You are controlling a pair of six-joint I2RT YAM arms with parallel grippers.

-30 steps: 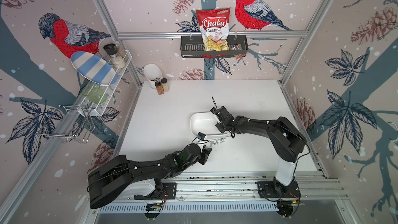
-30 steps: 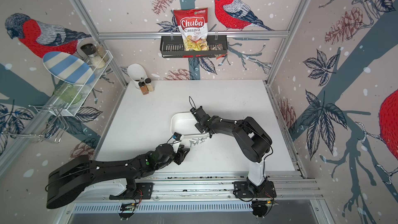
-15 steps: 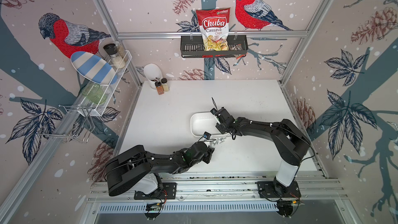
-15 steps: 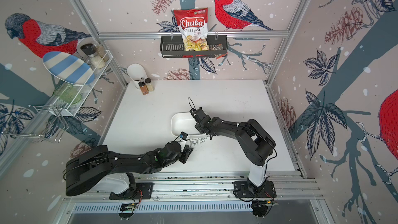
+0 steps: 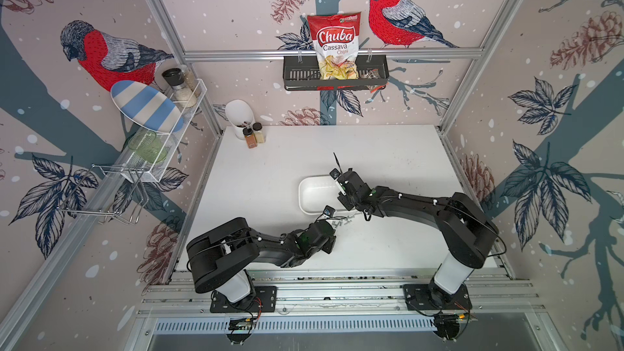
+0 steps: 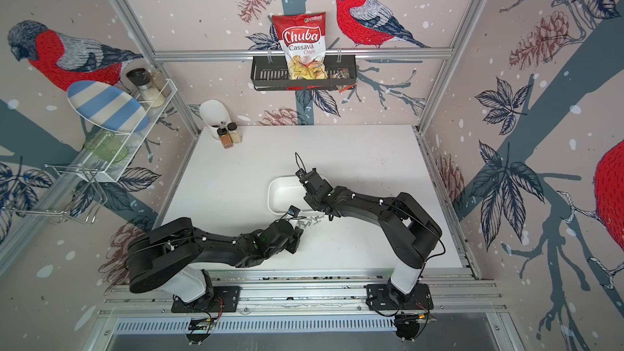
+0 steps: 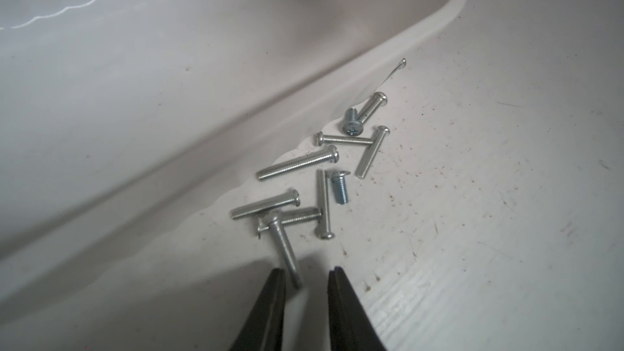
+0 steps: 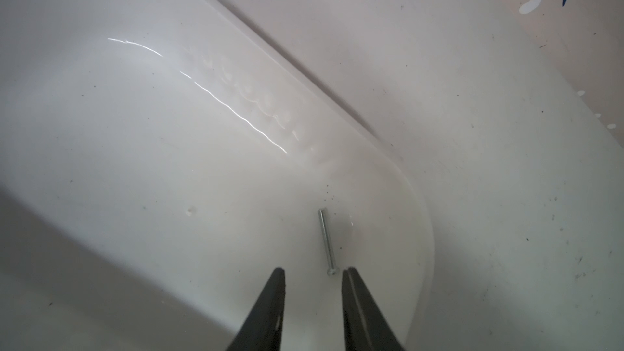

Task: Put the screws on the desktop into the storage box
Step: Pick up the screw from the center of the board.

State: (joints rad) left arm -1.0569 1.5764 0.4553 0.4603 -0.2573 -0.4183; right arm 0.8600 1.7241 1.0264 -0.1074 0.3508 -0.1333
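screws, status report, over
Left fingers open, astride one screw's tip. Right fingers open over the box, one screw inside. About ten screws loose on the desktop. Nothing blocking.

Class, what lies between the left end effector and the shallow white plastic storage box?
Silver-grey metal screws on the flat white desktop, shown in the left wrist view.

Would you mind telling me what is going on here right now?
Two arms are transferring screws from the desktop into the storage box. A single screw lies in the box near the open, empty right fingers. The left fingers are open around the end of the nearest screw in the pile beside the box, not gripping it.
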